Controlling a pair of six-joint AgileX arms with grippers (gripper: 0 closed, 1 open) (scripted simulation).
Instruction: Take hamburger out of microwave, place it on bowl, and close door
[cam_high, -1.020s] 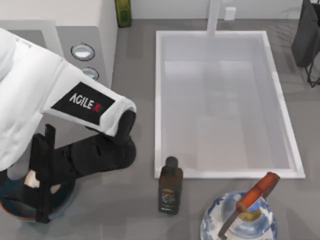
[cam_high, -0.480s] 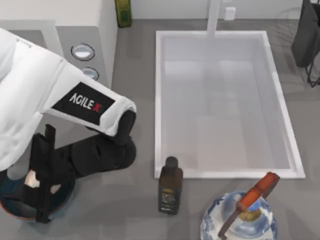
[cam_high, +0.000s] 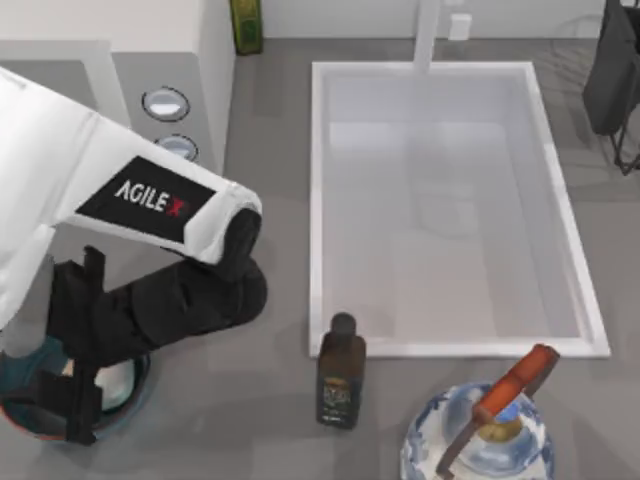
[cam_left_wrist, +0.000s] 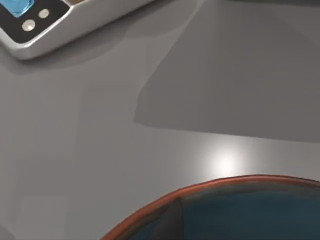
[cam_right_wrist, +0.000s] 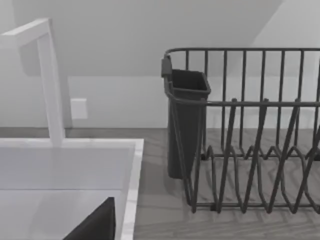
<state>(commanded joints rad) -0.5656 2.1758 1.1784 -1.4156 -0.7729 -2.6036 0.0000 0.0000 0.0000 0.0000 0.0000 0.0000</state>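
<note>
Nearest me, at the table's (cam_high: 270, 150) left front, sits the bowl (cam_high: 25, 420). My left gripper (cam_high: 75, 400) hangs right over it, pointing down into it. My left wrist camera looks at the bowl's reddish rim and dark inside from close up, which tells me the gripper is low. That is where it should be if the hamburger is to go in softly and not drop.

A pale lump shows inside the bowl just beside the gripper, and I take it for the hamburger (cam_high: 115, 382). My own black wrist lies across most of it. I cannot tell whether the gripper is spread, pressed together or pinching the hamburger, nor whether the hamburger rests on the bowl's floor. I judge that this is the placing step, near its end.

To the right stands a dark bottle (cam_high: 341, 375) against the front rim of the sink (cam_high: 318, 200). Farther right is a blue-white kettle (cam_high: 480, 440) with a red handle. Both stand well apart from the bowl, so lifting straight up should touch neither.

Behind the bowl is the microwave (cam_high: 180, 60), with its two knobs (cam_high: 165, 103) facing up beside my forearm. My arm covers the place where the door would be, so I cannot say how it stands. By my reckoning it has not yet been shut, and the bowl's place just in front keeps that reach short.

My right arm is parked by the sink, its wrist camera facing the dark rack (cam_right_wrist: 250, 150) at the far right.
</note>
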